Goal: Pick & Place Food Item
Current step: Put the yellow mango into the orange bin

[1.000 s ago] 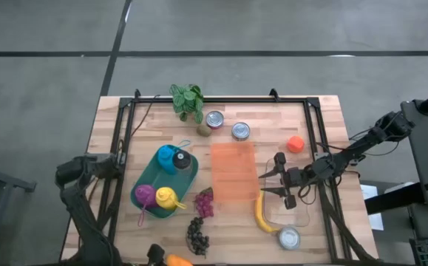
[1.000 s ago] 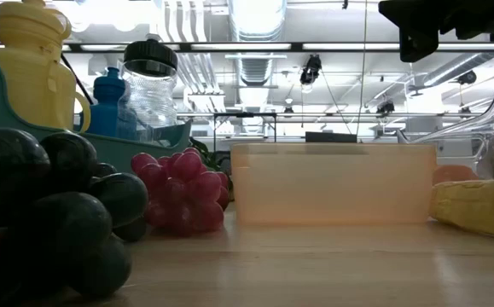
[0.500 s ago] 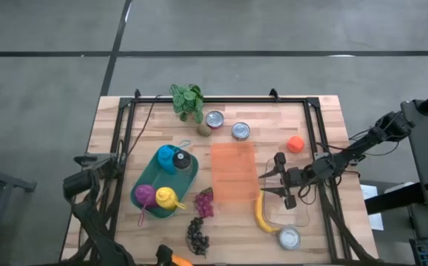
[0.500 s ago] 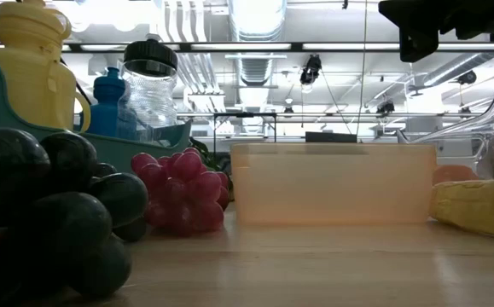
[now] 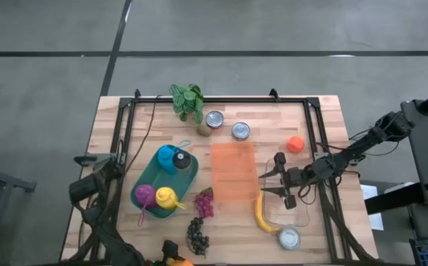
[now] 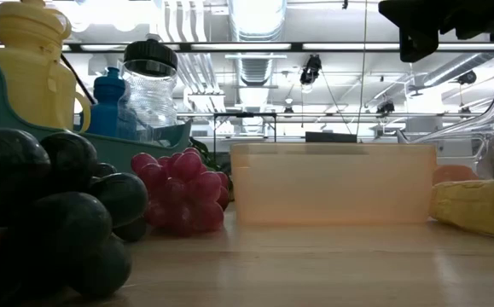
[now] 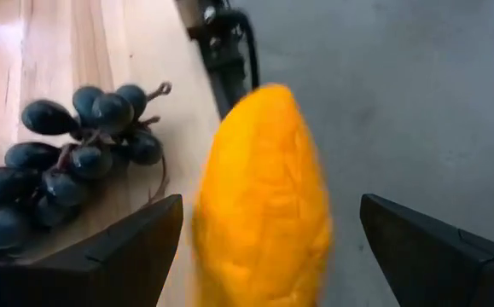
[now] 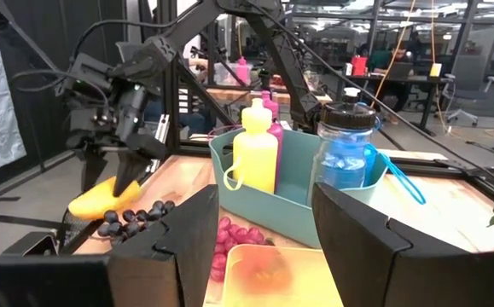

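Yellow-orange fruit, likely a mango, fills the middle of my left wrist view, blurred and cut off at the frame's lower edge, so I cannot make out where my fingers meet it. From above, only a sliver of it shows at the near table edge, mostly cropped by the frame. My left gripper is clearest in the right wrist view: it hangs over the near-left corner with the fruit between its tips, jaws spread as wide as they go and not closed around the fruit's body. Just beside it on the wood lies the dark grape bunch, which crowds the low view's left side and hides much of the teal tray behind it. The red grapes sit next to the orange translucent container at mid-table. My right gripper hovers off that container's right edge, jaws partly apart with nothing between them; in the low view only its dark underside shows at the upper right. The banana lies just beside it, one end cut off in the low view.
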You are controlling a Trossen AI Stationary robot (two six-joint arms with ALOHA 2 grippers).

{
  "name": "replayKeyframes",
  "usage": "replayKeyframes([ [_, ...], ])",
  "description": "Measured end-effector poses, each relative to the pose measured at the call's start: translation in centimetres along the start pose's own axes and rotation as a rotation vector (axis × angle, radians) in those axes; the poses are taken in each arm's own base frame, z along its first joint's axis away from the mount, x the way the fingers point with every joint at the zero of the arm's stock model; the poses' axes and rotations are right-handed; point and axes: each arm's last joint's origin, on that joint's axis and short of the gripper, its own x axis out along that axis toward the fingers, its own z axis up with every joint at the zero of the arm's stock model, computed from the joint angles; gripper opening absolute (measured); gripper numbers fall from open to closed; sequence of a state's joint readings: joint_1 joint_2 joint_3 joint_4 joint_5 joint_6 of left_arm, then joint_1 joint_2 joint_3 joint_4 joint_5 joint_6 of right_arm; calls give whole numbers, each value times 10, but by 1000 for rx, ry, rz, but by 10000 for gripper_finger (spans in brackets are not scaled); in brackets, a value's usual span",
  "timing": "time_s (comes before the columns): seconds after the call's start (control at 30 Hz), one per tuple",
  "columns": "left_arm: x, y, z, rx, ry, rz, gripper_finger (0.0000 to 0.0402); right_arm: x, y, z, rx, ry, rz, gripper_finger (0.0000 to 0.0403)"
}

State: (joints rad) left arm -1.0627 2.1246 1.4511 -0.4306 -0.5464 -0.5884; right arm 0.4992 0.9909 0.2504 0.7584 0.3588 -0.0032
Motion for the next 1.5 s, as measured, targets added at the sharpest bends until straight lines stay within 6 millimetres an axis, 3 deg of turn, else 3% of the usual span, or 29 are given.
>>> replayKeyframes([
  [0.47,15,11,-11,-34,36,-26,354,0,0,0,0,0,0,189],
  [1.03,18,15,-9,-78,38,-16,214,0,0,0,0,0,0,189],
  [1.5,13,16,-6,-95,28,-23,203,0,0,0,0,0,0,189],
])
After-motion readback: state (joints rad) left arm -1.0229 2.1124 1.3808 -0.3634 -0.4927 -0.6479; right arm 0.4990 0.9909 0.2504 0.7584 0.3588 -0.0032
